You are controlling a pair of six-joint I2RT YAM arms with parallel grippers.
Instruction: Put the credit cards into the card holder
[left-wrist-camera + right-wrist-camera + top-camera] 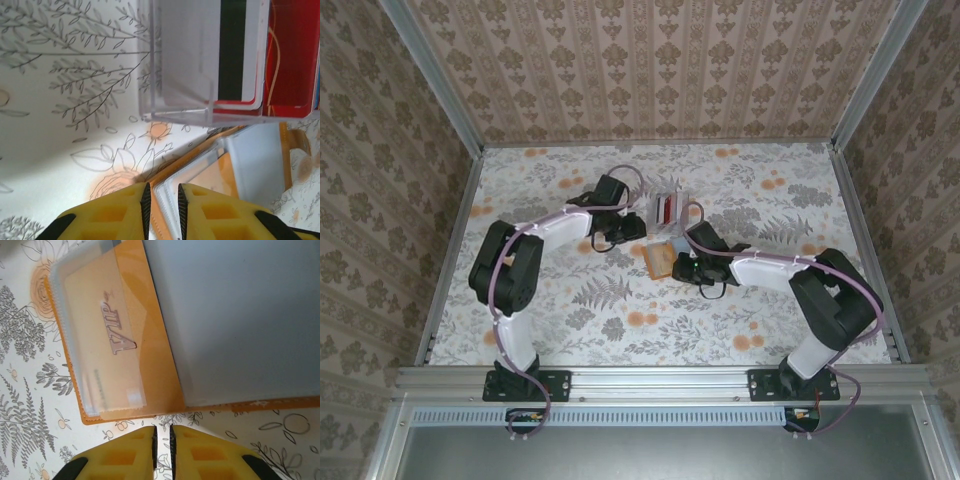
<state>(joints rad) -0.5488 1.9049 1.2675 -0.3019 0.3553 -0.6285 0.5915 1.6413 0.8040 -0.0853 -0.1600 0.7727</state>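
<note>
Surrounding the floral tabletop (620,320) (card holder (658,261) open), papered walls (650,70)

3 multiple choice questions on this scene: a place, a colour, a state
1. The clear rack stands: A beyond the card holder B nearer the arm bases than it C at the left wall
2. Card holder's rim: A green B orange C black
3. Card holder is: A folded shut B lying open C on edge
Answers: 1 A, top view puts it farther out; 2 B, orange edge in both wrist views; 3 B, its grey-blue inside shows.
</note>
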